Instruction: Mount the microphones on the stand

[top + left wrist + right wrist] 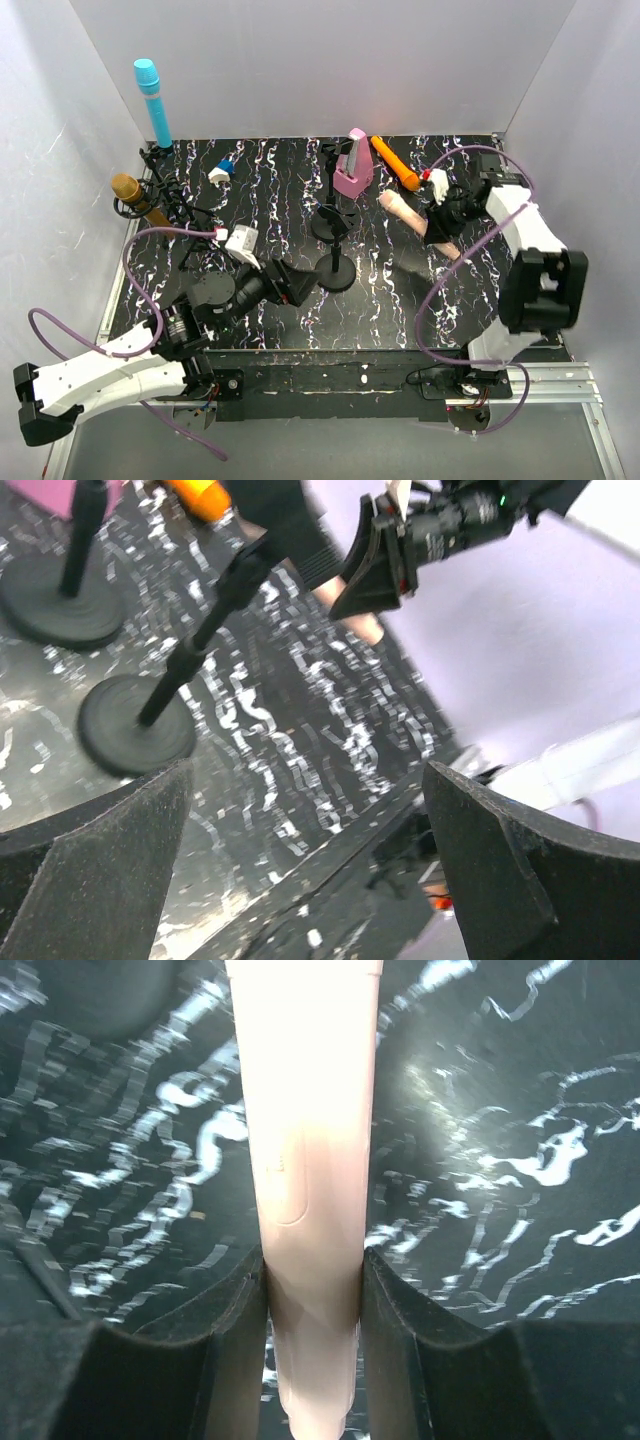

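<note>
The right claw (312,1260) is clamped on the pale pink microphone (305,1140). Its dark, matte fingers (230,1360) press both sides of the smooth, rounded barrel over the black, white-veined worktop (520,1110). At the back left, thin black stand clips (160,158) hold two more. The cyan microphone (152,105) stands upright and the gold microphone (135,197) sits tilted beside it. The glossy orange microphone (395,162) lies flat on the worktop, just beside the pink pyramid-shaped metronome (352,165). Two matte black stands (335,268) with round disc bases rise mid-worktop. The left claw (307,770) gapes wide, gripping nothing, near the closer base.
</note>
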You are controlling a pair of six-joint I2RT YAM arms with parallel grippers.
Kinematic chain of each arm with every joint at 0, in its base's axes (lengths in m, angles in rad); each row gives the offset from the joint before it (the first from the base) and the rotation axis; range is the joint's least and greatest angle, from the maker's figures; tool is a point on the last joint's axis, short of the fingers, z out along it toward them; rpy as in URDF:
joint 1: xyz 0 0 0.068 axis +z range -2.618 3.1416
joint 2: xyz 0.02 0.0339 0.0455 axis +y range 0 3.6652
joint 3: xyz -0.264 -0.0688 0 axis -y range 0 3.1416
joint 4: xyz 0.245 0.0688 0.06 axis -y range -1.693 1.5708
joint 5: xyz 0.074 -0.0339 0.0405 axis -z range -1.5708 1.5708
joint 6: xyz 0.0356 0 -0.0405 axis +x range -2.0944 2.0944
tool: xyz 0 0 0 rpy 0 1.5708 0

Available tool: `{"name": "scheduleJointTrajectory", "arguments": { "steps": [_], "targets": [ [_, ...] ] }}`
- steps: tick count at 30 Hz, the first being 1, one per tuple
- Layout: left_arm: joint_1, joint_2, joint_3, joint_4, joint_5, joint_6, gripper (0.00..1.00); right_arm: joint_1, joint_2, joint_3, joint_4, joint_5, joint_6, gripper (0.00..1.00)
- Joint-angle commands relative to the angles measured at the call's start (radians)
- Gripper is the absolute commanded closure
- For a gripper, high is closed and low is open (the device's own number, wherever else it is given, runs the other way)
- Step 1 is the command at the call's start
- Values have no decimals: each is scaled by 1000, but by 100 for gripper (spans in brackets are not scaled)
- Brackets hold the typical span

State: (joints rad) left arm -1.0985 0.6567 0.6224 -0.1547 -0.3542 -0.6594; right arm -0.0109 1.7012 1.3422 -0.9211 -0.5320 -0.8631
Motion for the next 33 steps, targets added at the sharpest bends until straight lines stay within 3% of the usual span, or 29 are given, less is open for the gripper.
{"name": "scheduleJointTrajectory", "arguments": {
  "steps": [1,8,16,20,26,33],
  "targets": [
    [6,12,94,115,81,-45,2,5,-262,-109,48,-271,263,99],
    [6,200,238,297,196,-97,2,6,-560,-117,157,-518,591,99],
    [6,513,505,383,235,-51,2,9,-696,-123,359,-778,932,99],
    [3,621,576,412,225,-40,2,9,-739,-178,485,-819,1064,99],
    [3,713,641,445,218,-23,2,9,-778,-233,570,-833,1118,99],
    [2,761,698,428,215,-37,18,8,-787,-255,564,-821,1079,99]
  ]
}}
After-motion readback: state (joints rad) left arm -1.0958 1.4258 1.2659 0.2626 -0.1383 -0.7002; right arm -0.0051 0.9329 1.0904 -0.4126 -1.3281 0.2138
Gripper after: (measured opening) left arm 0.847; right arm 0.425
